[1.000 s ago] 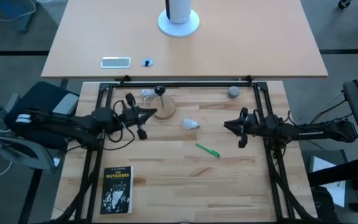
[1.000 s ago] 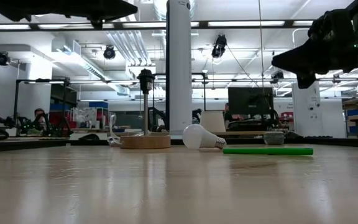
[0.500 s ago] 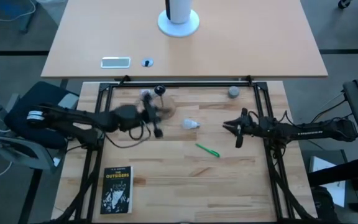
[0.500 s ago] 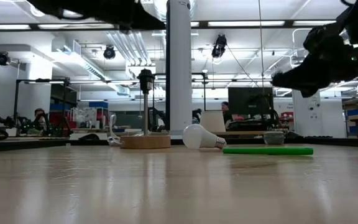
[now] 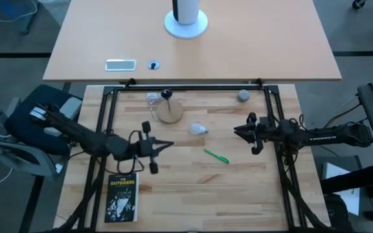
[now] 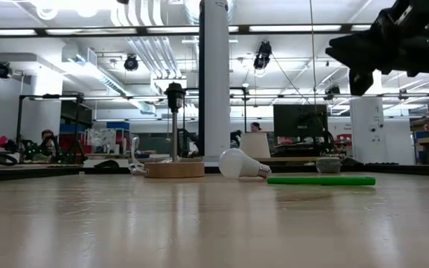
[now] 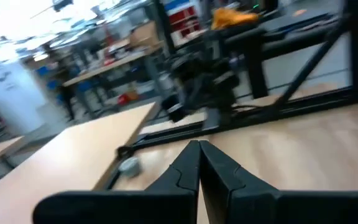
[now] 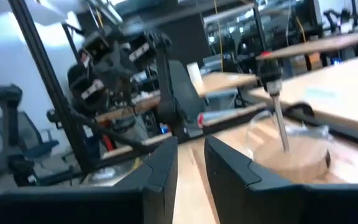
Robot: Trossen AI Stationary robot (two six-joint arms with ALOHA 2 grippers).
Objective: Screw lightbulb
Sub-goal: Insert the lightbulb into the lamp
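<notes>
The white lightbulb (image 5: 199,129) (image 6: 240,164) lies on its side on the wooden table, its silvery base toward the right. To its far left a round wooden lamp base (image 5: 170,114) (image 6: 173,170) (image 8: 294,155) carries a dark socket (image 5: 166,94) on a thin stem. My left gripper (image 5: 171,145) (image 7: 199,148) is shut with nothing in it. It hovers level, nearer than the bulb and to its left. My right gripper (image 5: 236,131) (image 8: 191,149) is open with a narrow gap. It points level toward the bulb from the right and stands well short of it.
A green pen (image 5: 216,156) (image 6: 321,180) lies just nearer than the bulb, to its right. A grey ball (image 5: 243,96) sits at the far right, and a pale power cord lies beside the lamp base. A black book (image 5: 122,197) lies near-left, under the left arm.
My left gripper has swung from beside the lamp base toward the table's near edge and a little to the right, staying shut. My right gripper has tipped its fingertips upward without changing place. The bulb, lamp base and pen have not moved.
</notes>
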